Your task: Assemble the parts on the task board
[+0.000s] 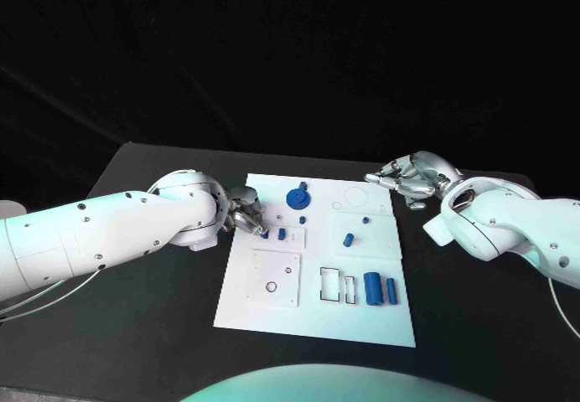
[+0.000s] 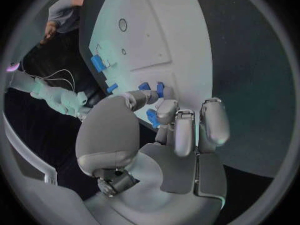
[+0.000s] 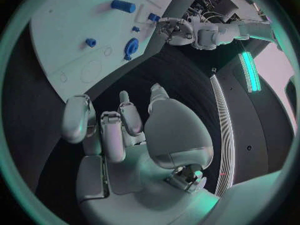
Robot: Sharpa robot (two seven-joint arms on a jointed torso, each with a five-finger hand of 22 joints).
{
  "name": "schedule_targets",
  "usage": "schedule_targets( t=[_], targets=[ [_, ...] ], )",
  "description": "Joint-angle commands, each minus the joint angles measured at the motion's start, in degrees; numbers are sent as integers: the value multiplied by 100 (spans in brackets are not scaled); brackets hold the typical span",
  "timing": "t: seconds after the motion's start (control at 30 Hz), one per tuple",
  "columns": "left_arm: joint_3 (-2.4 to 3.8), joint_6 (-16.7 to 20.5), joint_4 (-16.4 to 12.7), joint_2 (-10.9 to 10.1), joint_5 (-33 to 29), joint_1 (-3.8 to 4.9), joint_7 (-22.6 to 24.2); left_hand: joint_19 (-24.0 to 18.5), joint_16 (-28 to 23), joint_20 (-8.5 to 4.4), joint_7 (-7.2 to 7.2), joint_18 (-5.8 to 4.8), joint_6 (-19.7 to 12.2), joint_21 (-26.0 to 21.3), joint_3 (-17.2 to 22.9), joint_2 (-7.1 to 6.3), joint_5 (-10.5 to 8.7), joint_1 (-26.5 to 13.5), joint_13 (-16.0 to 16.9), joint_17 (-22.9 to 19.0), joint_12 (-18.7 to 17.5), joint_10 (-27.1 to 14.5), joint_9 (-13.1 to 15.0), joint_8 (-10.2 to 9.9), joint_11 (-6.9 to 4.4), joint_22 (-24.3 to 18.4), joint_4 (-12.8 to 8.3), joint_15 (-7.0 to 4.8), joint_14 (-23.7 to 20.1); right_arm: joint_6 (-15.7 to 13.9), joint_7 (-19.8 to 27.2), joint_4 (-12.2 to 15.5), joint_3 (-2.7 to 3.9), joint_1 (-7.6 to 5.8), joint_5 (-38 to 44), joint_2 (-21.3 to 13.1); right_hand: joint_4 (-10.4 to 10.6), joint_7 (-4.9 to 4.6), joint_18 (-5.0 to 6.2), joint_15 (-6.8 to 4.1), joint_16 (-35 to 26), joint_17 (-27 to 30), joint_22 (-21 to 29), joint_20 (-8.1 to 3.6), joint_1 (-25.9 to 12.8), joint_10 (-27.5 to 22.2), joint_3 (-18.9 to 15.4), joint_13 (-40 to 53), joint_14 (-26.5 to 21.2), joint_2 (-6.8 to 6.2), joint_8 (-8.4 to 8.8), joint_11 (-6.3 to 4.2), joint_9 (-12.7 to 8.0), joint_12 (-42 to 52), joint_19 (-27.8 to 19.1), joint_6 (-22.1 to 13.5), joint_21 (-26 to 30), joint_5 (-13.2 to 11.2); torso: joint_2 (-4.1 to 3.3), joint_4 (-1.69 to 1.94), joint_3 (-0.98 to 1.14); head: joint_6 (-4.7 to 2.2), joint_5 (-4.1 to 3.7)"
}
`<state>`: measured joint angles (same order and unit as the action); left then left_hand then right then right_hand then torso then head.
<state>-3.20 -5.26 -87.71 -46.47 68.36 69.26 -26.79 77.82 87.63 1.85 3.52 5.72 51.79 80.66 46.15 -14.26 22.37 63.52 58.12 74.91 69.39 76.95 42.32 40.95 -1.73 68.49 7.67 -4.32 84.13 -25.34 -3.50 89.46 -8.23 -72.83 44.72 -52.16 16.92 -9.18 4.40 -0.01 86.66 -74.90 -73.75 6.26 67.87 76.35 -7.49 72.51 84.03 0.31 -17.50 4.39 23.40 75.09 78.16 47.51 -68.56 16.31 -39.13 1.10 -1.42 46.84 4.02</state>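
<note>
Tabletop (image 1: 145, 167): black, carries everything.
Task board (image 1: 278, 314): white plate between both hands.
Right hand (image 1: 407, 179): hovers off the board's far corner; fingers (image 3: 80, 119) apart, empty.
Left hand (image 1: 242, 212): fingers (image 2: 177, 130) nearly closed, pinching a small blue part.
Small blue parts (image 2: 154, 88): one between left fingertips, another just beyond.

No legible text, labels, brands, numbers or signs. Flat white rectangular task board (image 1: 317, 318) bears black outline markings only, no readable characters.
</note>
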Motion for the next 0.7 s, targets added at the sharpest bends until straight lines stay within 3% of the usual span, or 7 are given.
schedule_targets(
  t=[0.03, 0.7],
  targets=[
    [-24, -52, 4, 9, -110, -29, -29, 20, 18, -11, -119, -113, 61, 8, 492, -16, -45, -108, -1, 1105, -15, 47, 135, 10, -6, -8, -543, -48, 474, 59, 20, 5, 0, 3, 23, -2, -11, 19, 89, 12, -34, -597, -6, -7, -22, -19, -33, -2, 384, 38, -26, -10, -9, 11, -34, -18, 22, 37, 1, -2, 1, 4, -1],
    [-24, 5, 49, 17, -156, -29, -36, 41, 15, -63, -192, -117, 216, -37, -533, -33, -120, -308, 68, 1105, -24, 54, 138, -174, -57, -22, 139, -94, 474, 53, 18, 6, 0, 3, 23, -5, -11, 19, 89, 12, -34, -597, -6, -7, -22, -19, -33, -2, 384, 38, -26, -10, -9, 11, -34, -18, 22, 37, -2, 0, -1, 12, -10]
  ],
)
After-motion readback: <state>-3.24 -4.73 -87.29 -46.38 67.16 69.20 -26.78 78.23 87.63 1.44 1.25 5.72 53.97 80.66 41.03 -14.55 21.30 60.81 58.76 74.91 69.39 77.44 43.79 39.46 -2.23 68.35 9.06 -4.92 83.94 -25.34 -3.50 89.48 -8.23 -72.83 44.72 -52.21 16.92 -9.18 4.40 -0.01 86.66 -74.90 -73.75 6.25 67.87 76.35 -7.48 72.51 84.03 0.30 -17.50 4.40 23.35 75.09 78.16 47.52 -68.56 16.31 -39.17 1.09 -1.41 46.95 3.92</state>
